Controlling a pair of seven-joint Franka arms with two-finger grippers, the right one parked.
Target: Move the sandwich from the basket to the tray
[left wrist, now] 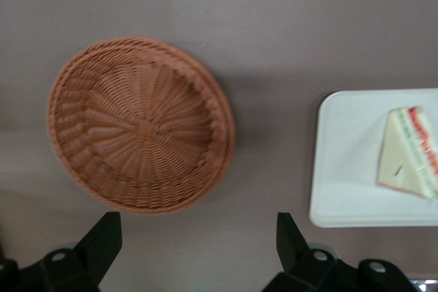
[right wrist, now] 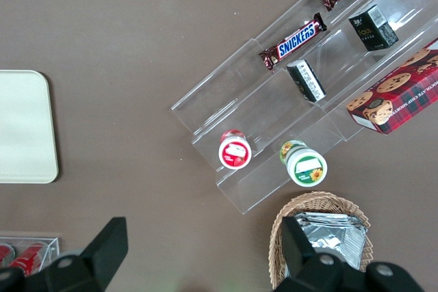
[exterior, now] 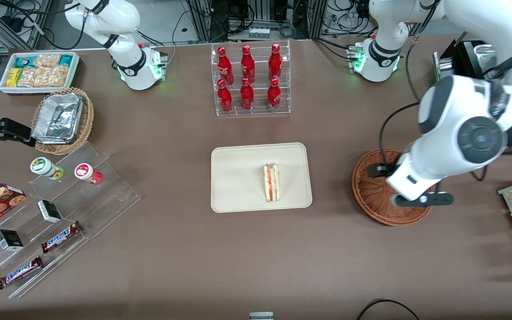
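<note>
1. While the working arm hangs over the basket [exterior: 374, 186] in the front view, the sandwich [exterior: 271, 182] stands on edge on the tray [exterior: 238, 178], in the part of it nearer the working arm's end of the counter [exterior: 256, 258]. The basket holds nothing visible and sits on the counter apart from the tray. The pincer [exterior: 409, 195] is above the basket, mostly hidden by the wrist housing. A clear rack of red bottles [exterior: 249, 80] stands farther from the front camera than the tray.

2. As seen from the left wrist view, the pincer [left wrist: 198, 237] hovers above the counter with its two fingers [left wrist: 102, 241] spread well apart and nothing between them. The basket [left wrist: 140, 124] shows only its bare woven base. The sandwich [left wrist: 410, 152] rests on the tray [left wrist: 342, 169], filling layers visible along its cut edge.

3. Where the right wrist view covers the parked arm's end, one end of the tray [right wrist: 24, 128] is visible, together with a clear stepped stand [right wrist: 274, 121] of snack bars and jars.
</note>
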